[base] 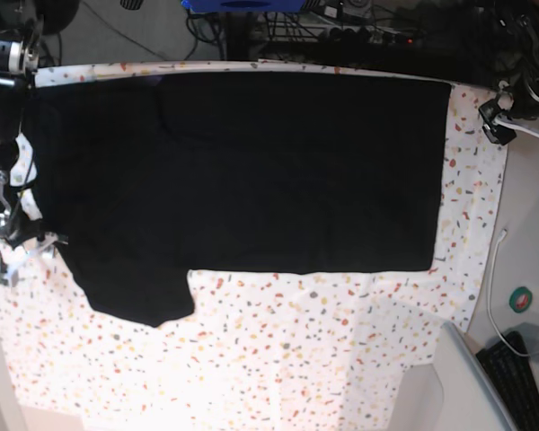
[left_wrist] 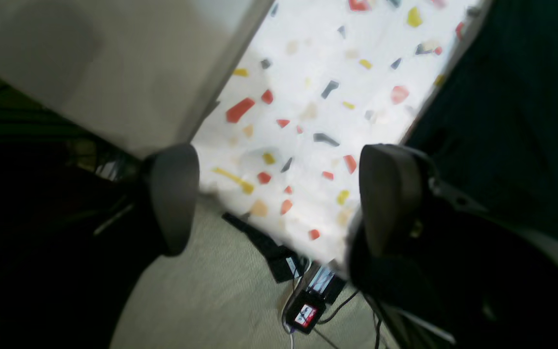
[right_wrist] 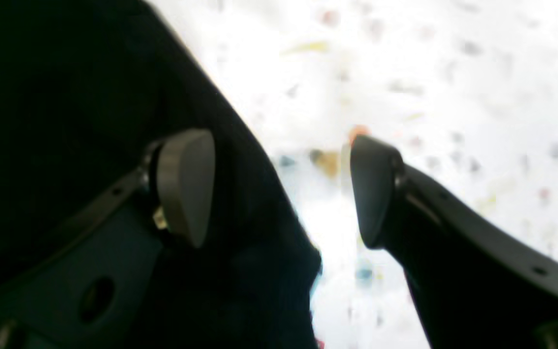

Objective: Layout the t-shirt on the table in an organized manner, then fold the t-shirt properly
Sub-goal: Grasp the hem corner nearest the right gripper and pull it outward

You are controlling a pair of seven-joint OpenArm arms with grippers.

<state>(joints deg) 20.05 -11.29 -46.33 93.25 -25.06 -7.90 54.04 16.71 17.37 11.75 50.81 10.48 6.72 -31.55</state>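
Observation:
The black t-shirt (base: pixel 251 171) lies spread flat along the far side of the speckled table (base: pixel 278 359), with one sleeve (base: pixel 139 296) reaching toward the near side. At the table's right far corner, just past the shirt's edge, my left gripper (base: pixel 501 121) is open. In its wrist view the left gripper (left_wrist: pixel 281 194) has only the table (left_wrist: pixel 308 97) between its fingers, and the t-shirt (left_wrist: pixel 511 121) is dark at the right. My right gripper (right_wrist: pixel 279 189) is open over the t-shirt's (right_wrist: pixel 90 72) edge at the table's left end; nothing is held.
A plain grey surface (base: pixel 530 233) borders the table on the right, with a white cable (base: pixel 492 269), a green round item (base: pixel 521 299) and a keyboard (base: pixel 521 377). Below the table edge, cables and a small black device (left_wrist: pixel 305 310) lie on the floor.

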